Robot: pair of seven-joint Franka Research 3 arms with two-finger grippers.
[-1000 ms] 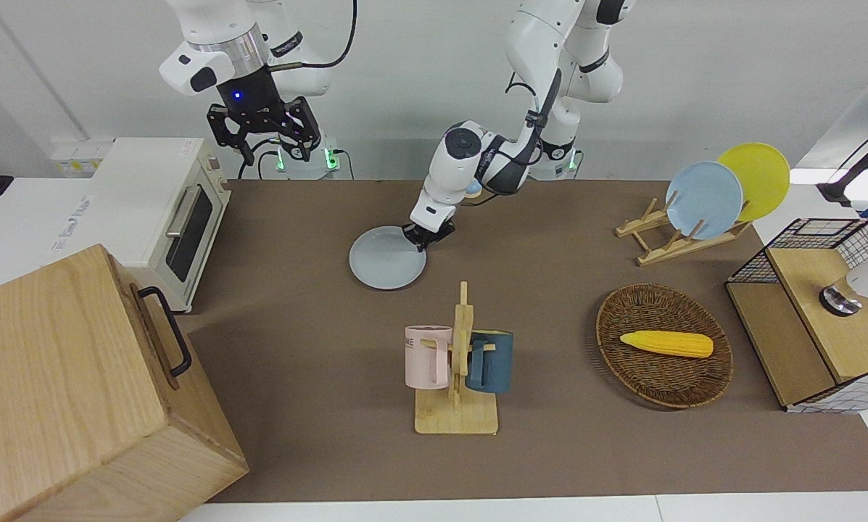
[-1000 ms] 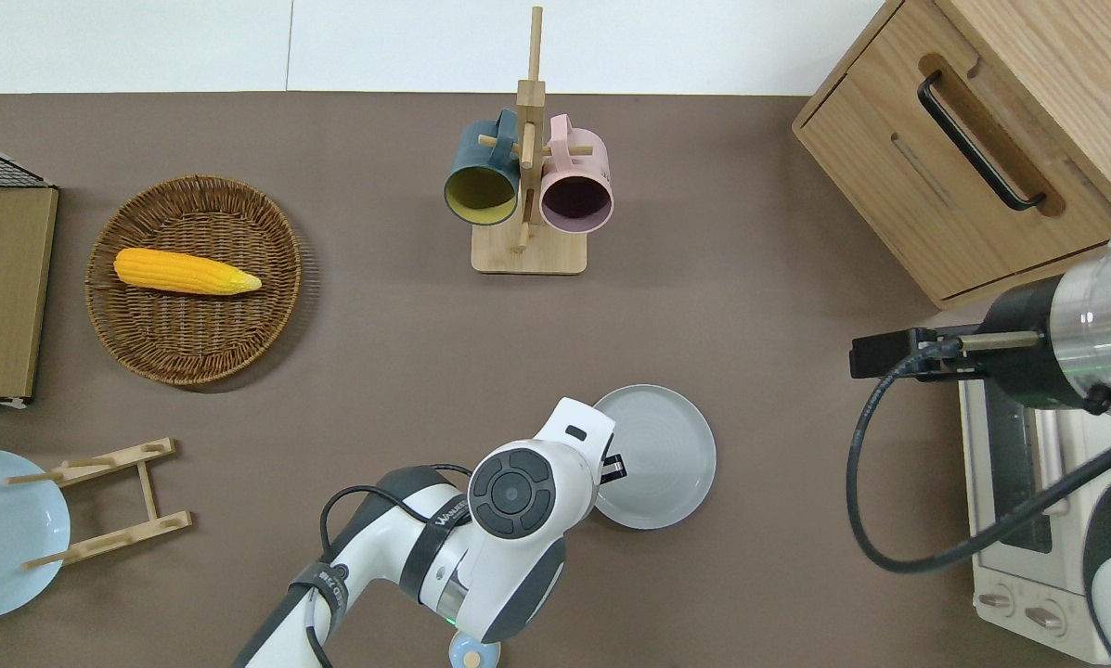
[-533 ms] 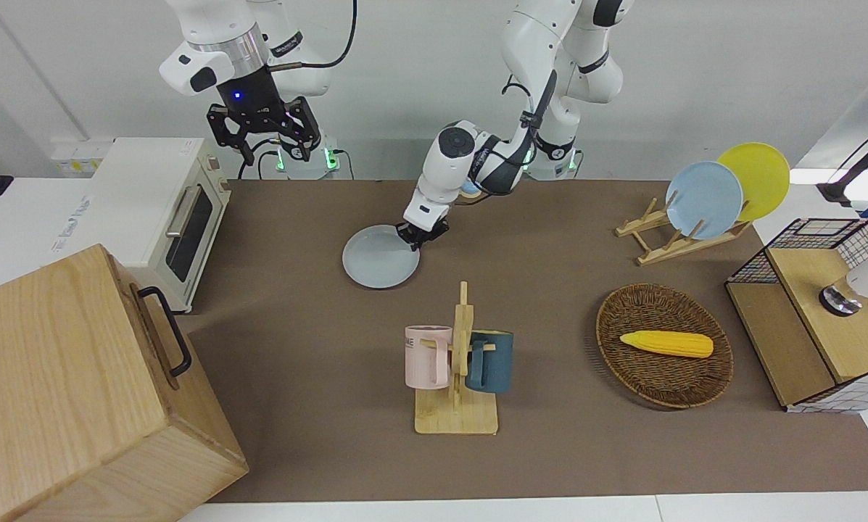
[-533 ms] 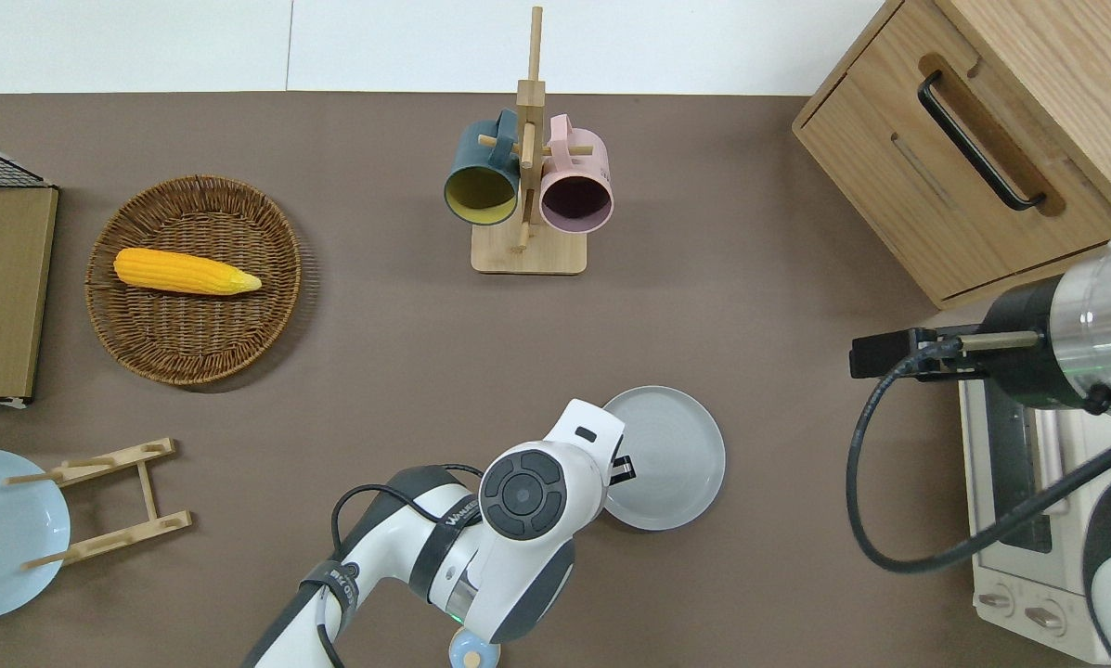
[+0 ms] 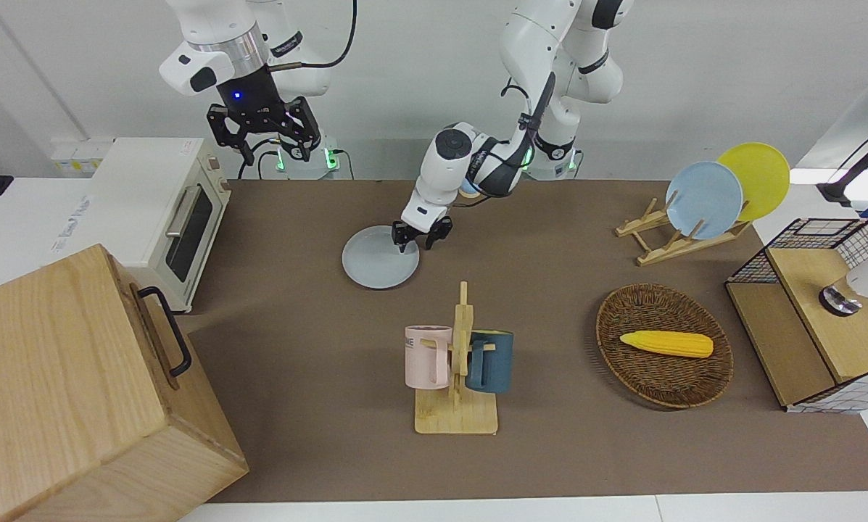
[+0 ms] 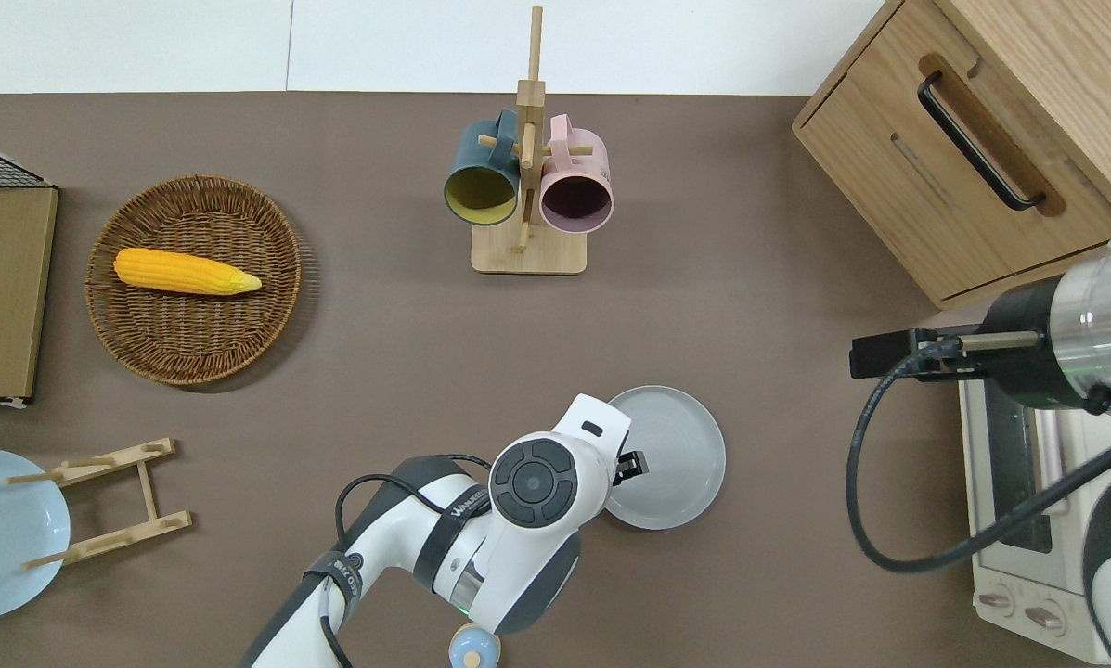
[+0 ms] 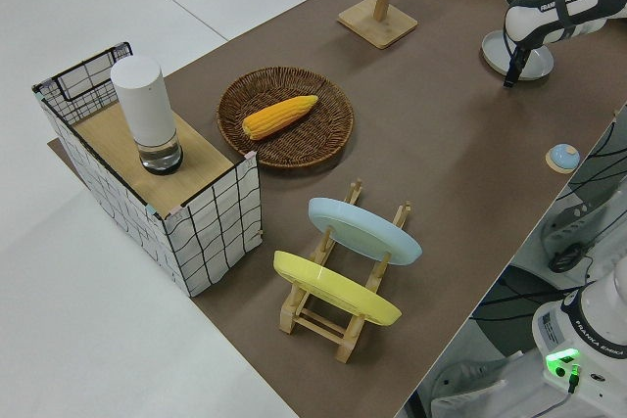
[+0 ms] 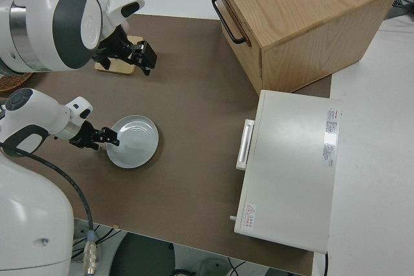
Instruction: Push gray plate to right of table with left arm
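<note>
The gray plate (image 5: 377,268) (image 6: 676,459) (image 8: 134,141) lies flat on the brown table (image 5: 296,326), in its middle and closer to the robots than the mug rack. My left gripper (image 5: 420,238) (image 6: 632,461) (image 8: 107,138) hovers low over the plate's rim on the side toward the left arm's end of the table. Its black fingers are spread open with nothing between them. One fingertip hangs over the rim, the other over the bare table beside it. The right gripper (image 5: 264,138) is parked, open.
A wooden mug rack (image 5: 460,362) with a pink and a dark blue mug stands farther from the robots. A toaster oven (image 5: 159,206) and a wooden box (image 5: 71,391) fill the right arm's end. A wicker basket (image 5: 662,370) with corn, a plate rack (image 5: 684,235) and a wire crate (image 5: 814,312) occupy the other end.
The plate slid a little toward the right arm's end, then stopped. The left gripper, compact against the rim before, has risen slightly and its fingers have spread open.
</note>
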